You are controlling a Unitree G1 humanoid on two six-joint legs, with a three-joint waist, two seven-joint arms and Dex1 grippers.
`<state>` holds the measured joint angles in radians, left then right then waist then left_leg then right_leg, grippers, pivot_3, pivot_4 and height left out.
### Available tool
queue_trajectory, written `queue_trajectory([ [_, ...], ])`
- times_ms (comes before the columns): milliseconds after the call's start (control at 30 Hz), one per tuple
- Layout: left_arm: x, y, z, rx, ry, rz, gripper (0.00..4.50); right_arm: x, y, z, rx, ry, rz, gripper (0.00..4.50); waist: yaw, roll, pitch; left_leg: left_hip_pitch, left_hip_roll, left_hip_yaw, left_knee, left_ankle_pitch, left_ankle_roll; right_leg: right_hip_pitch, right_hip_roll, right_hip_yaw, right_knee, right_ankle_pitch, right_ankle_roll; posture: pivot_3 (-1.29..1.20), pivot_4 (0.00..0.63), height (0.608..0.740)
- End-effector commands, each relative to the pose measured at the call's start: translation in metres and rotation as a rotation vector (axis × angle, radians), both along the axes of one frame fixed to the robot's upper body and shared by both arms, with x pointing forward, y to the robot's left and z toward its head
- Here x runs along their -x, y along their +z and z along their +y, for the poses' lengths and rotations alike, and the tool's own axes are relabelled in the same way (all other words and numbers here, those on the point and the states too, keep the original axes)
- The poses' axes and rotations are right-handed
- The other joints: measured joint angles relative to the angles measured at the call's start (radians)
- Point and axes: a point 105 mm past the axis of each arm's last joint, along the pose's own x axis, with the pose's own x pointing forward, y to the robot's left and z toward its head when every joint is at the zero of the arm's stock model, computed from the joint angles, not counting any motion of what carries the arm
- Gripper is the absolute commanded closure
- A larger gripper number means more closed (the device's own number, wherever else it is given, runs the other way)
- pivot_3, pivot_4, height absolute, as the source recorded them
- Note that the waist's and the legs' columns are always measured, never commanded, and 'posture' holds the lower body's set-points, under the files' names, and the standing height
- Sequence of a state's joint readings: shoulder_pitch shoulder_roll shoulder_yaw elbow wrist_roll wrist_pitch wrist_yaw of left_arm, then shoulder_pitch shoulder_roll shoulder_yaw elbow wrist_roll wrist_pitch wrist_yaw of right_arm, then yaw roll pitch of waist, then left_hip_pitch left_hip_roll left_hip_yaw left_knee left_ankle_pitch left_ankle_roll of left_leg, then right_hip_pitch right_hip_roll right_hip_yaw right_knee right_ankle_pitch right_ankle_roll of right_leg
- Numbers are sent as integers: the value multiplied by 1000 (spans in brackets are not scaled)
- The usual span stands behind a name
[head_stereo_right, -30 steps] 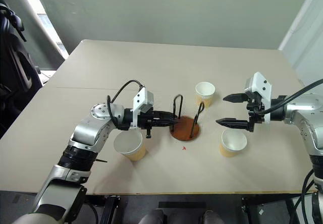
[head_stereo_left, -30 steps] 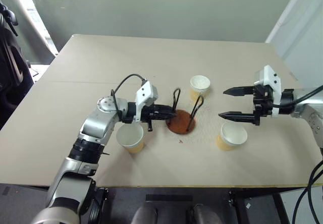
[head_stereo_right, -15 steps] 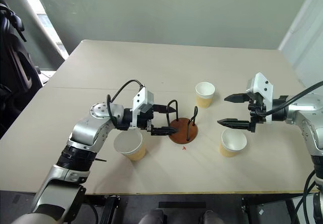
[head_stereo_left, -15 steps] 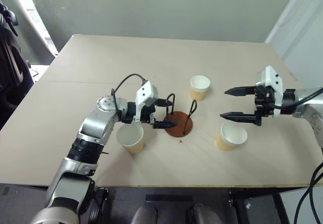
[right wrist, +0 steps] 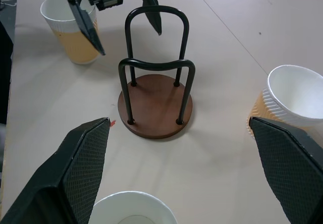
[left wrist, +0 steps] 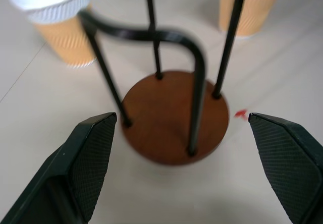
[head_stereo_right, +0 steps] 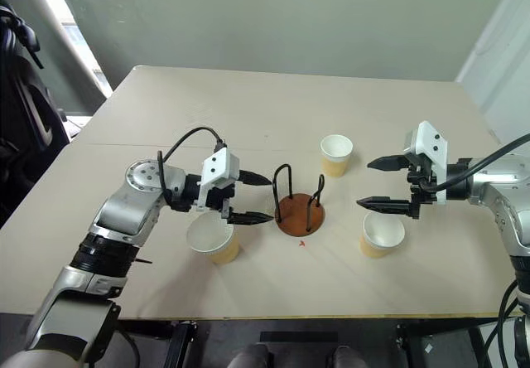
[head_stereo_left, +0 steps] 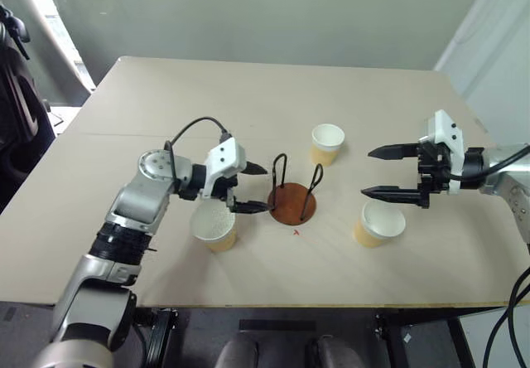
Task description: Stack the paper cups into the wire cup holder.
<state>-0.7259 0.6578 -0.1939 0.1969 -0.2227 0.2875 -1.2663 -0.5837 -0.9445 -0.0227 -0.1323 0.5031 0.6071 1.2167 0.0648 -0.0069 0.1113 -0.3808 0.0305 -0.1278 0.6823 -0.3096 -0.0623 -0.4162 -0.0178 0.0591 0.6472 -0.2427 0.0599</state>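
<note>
Both grippers – left gripper (head_stereo_left: 252,188), right gripper (head_stereo_left: 383,171) – gape wide and empty beside the wire cup holder (head_stereo_left: 291,196) mid-worktop, three paper cups (head_stereo_left: 214,225) around it – light, crushable, so I'd pinch gently under the rim.

the left arm (head_stereo_left: 137,210) is built of rounded silver-grey shells joined by black ribbed collars, with a round silver cap ringed by small screws at its upper joint. a thin black cable arcs from that joint to a white boxy wrist housing. the left gripper (head_stereo_left: 255,188) has two slim black pointed fingers. the right arm (head_stereo_right: 497,187) is silver too, with a black cable and a white housing; the right gripper (head_stereo_right: 373,184) matches, its finger pads (right wrist: 83,168) cross-hatched black.
</note>
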Motion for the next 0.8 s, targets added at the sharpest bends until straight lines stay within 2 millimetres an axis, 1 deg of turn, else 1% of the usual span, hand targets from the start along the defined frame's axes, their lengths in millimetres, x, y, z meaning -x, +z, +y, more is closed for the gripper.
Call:
queue_trajectory([
  [33,-6,19,5,13,16,-79,12,-1,10,2,5,7,-61,0,0,0,0,0,0,0,0,0,0,0,0,0,0,0,0,0,150,740],
  [233,-15,28,15,59,75,-103,12,-6,10,4,0,-6,-80,0,-2,0,0,0,0,0,0,0,0,0,0,0,0,0,0,0,150,740],
  [333,-17,33,14,102,89,-101,12,-8,12,4,4,-8,-106,0,-2,0,0,0,0,0,0,0,0,0,0,0,0,0,0,0,150,740],
  [467,-15,33,11,129,86,-85,12,-12,13,4,6,-29,-131,0,-2,0,0,0,0,0,0,0,0,0,0,0,0,0,0,0,150,740],
  [600,-16,35,12,138,92,-85,12,-28,13,7,26,-74,-197,0,-4,0,0,0,0,0,0,0,0,0,0,0,0,0,0,0,150,740],
  [700,-17,36,13,143,95,-88,12,-46,12,15,61,-99,-261,0,-7,0,0,1,1,0,0,0,0,0,0,0,0,0,0,0,150,740],
  [800,-17,37,13,149,94,-89,12,-56,10,21,84,-98,-292,0,-9,0,0,1,1,0,-1,0,1,-1,0,0,0,0,0,0,150,740],
])
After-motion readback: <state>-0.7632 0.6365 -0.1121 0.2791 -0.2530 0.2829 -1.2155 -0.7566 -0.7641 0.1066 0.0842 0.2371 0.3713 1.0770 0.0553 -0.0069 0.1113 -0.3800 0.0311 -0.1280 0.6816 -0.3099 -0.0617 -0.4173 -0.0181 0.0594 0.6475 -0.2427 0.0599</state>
